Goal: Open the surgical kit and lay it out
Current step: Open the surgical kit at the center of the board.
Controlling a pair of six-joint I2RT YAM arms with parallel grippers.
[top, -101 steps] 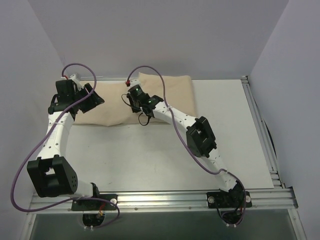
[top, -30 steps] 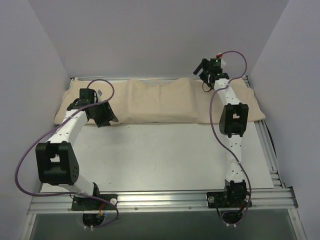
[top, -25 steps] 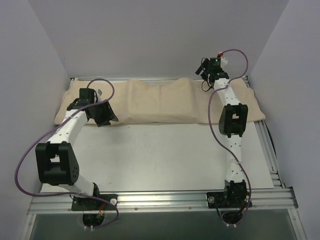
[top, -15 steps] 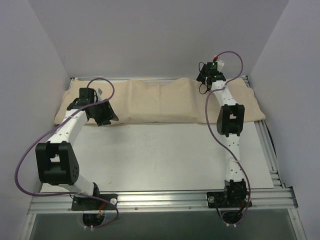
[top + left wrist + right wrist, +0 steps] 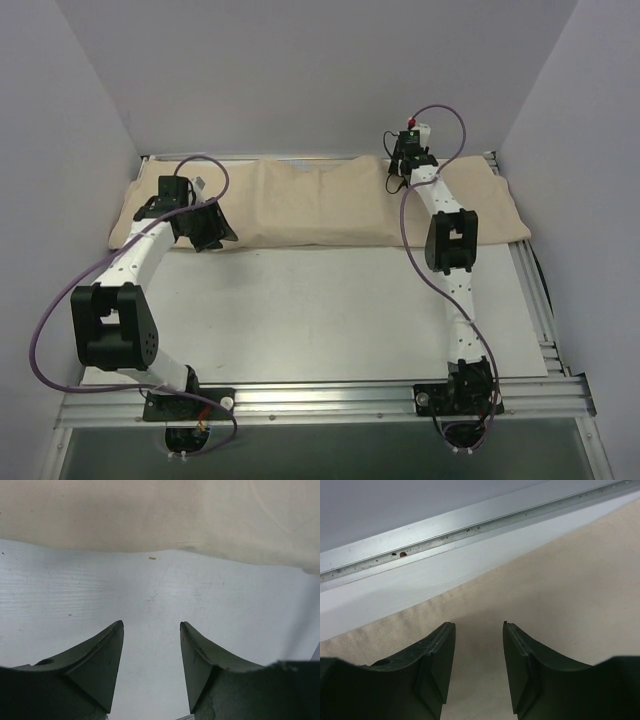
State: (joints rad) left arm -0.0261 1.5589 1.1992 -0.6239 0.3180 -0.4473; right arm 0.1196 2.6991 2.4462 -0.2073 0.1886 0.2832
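The beige cloth wrap (image 5: pixel 320 200) lies spread in a long strip across the far side of the table. My left gripper (image 5: pixel 222 238) is open and empty, well above the bare table at the wrap's near left edge (image 5: pixel 150 515). My right gripper (image 5: pixel 397 172) is open and empty over the wrap's far edge (image 5: pixel 560 580), near the back rail. The wire-mesh tray and the instruments are hidden or out of view.
A metal rail (image 5: pixel 470 530) runs along the table's back edge (image 5: pixel 300 157), with the back wall just behind it. Side walls stand close at left and right. The white tabletop (image 5: pixel 320 310) lies between the wrap and the arm bases.
The wrap has been spread from a folded bundle into a long strip. In the last second my right gripper has moved left along the wrap's far edge. The left arm has stayed still.
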